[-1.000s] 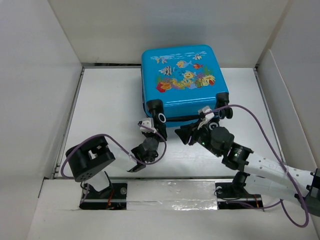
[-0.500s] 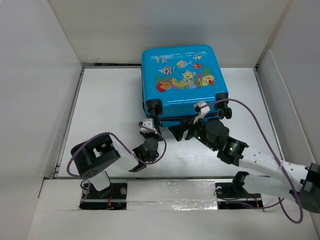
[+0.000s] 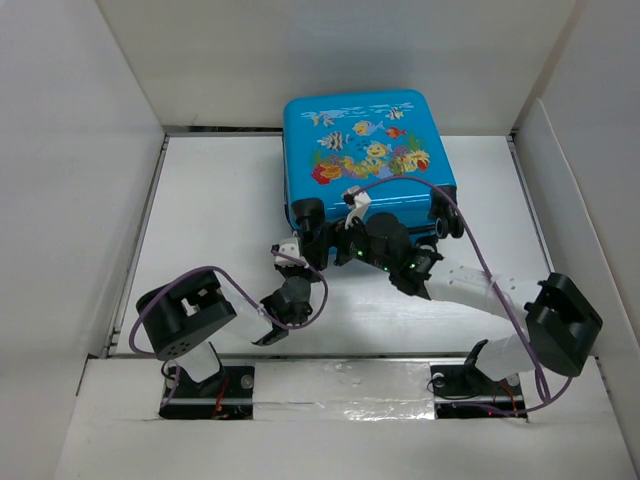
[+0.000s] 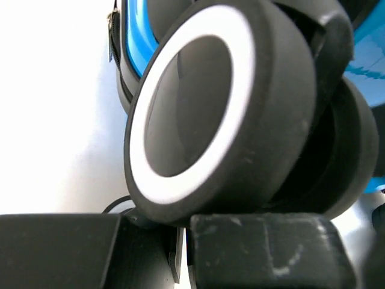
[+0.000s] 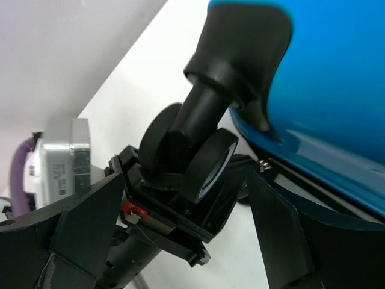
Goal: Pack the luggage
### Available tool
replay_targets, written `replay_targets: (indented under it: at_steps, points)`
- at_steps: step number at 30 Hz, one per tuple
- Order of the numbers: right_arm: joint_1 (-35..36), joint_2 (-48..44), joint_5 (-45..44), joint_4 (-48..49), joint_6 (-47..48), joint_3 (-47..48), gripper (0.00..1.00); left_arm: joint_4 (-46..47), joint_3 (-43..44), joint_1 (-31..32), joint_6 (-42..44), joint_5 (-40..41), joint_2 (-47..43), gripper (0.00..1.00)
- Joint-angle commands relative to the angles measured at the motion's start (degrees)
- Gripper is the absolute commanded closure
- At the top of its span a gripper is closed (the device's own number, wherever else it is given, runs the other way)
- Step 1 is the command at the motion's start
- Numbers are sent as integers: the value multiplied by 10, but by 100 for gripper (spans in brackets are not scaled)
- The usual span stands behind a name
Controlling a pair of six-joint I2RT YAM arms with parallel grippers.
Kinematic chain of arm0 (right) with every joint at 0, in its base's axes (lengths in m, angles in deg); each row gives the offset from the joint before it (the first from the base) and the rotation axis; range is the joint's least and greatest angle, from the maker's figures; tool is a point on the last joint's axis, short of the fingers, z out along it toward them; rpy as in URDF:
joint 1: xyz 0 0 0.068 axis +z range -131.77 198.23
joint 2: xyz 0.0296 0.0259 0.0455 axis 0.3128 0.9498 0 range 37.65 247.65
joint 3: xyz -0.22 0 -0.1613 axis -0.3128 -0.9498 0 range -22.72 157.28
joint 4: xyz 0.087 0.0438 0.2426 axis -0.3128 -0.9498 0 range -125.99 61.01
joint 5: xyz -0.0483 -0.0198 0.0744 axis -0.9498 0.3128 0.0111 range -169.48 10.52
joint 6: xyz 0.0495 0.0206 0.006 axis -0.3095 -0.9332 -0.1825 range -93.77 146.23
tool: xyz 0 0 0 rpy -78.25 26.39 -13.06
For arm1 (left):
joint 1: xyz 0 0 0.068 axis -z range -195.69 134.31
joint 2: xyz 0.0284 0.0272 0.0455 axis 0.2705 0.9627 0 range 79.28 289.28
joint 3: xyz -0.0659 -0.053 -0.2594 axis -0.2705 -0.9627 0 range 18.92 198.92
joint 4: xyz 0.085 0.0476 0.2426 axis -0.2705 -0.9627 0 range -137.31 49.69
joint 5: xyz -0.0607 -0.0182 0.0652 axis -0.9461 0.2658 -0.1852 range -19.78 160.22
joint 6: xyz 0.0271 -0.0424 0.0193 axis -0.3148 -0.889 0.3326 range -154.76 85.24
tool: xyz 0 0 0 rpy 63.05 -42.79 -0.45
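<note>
The bright blue fish-print hard-shell suitcase [image 3: 365, 160] is lying flat at the far middle of the white table [image 3: 220, 220], wheel end nearest, its left black caster [image 4: 204, 108] sitting just beyond the clamped-shut left gripper [image 4: 183, 241] and between the wide-spread jaws of the right gripper [image 5: 183, 226].

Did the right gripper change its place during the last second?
Yes. The right gripper moved left along the near edge of the luggage, toward its left wheel.
</note>
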Motion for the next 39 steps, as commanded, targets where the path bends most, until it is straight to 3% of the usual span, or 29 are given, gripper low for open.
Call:
replay_targets:
  at_steps: [1, 14, 17, 19, 20, 21, 24, 29, 32, 35, 39]
  points:
    - [1, 15, 47, 62, -31, 30, 11, 113, -9, -5, 0, 11, -23, 100]
    - [1, 77, -1, 117, -108, 56, 14, 136, -29, -11, -15, -5, -19, 100]
    - [1, 85, -15, 120, -111, 61, 19, 141, -36, -11, -35, -49, -20, 100]
    - [1, 83, -26, 130, -117, 53, 34, 167, -29, -3, -22, -54, -1, 100]
    - [1, 81, -28, 135, -119, 50, 44, 183, -29, -3, -15, -54, 7, 97]
    - [1, 79, -30, 139, -121, 45, 57, 215, -31, -3, -11, -61, 20, 77]
    - [1, 68, -23, 125, -117, 46, 82, 240, -29, -3, -14, -45, 35, 49]
    - [1, 51, 12, 107, -101, 56, 89, 279, -5, -3, 11, -24, 60, 41]
    - [1, 37, 21, 94, -89, 63, 90, 297, -2, -8, 10, -36, 67, 43]
    - [1, 24, 9, 76, -76, 63, 90, 290, -53, 29, 8, -29, 19, 56]
    - [-28, -26, -32, 70, -68, 10, 95, 247, -136, 81, 8, 18, -120, 68]
